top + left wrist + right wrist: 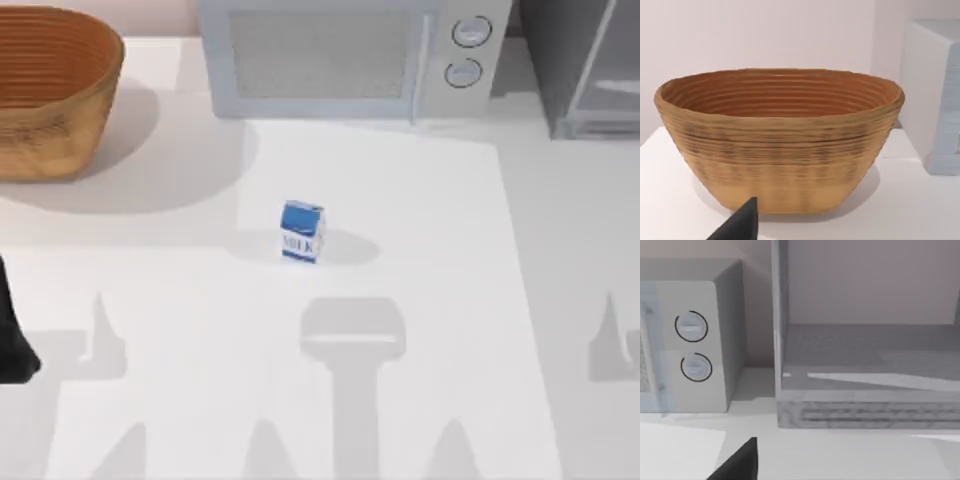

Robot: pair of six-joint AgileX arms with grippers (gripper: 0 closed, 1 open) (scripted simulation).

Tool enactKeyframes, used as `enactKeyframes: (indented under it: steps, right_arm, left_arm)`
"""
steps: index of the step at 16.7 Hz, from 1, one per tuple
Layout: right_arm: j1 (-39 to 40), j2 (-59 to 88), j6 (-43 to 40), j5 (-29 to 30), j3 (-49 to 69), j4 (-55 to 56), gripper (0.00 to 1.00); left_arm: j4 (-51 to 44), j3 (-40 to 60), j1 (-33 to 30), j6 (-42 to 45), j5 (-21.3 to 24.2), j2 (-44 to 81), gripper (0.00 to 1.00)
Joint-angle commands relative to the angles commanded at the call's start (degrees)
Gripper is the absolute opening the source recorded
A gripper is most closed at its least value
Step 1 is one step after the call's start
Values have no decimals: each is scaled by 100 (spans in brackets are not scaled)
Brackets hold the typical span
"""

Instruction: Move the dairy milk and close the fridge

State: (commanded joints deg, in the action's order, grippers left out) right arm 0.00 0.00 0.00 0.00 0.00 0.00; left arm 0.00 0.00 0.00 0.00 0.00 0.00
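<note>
The dairy milk (302, 231) is standing upright near the middle of the white table (400, 330) in the top view, blue gable top up and its "MILK" band facing the near edge, well apart from everything else. Far behind it the light grey microwave (340, 55) is sitting against the back, two round knobs on its right side. At the far left a woven brown basket (50, 90) is resting on the table, and at the far right the fridge (580, 65) is showing as a dark grey cabinet with a pale door frame, partly cut off. A dark piece of the left arm (12, 335) is sitting at the table's left edge.

The left wrist view is looking into the basket (780, 145) from the side, showing its ribbed inner wall, a plain pale wall behind it, and a corner of the microwave (937, 100). A black fingertip of the left gripper (740, 225) is poking in; how far its jaws are apart I cannot tell.

The right wrist view is facing the fridge (870, 370), its door standing open and its grey interior floor exposed, with the microwave (695, 340) just beside it. A black fingertip of the right gripper (737, 462) is showing; its jaw state I cannot tell either.
</note>
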Motion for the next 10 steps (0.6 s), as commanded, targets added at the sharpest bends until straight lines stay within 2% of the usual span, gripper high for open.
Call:
enactKeyframes:
  steps: [3,5,10]
  right_arm:
    - [77,75,8,77,2,72,100]
    - [394,372,27,392,5,347,100]
    - [1984,1734,65,1989,18,1588,100]
  left_arm:
    - [0,0,0,0,0,0,100]
    - [0,0,0,0,0,0,100]
    - [0,0,0,0,0,0,100]
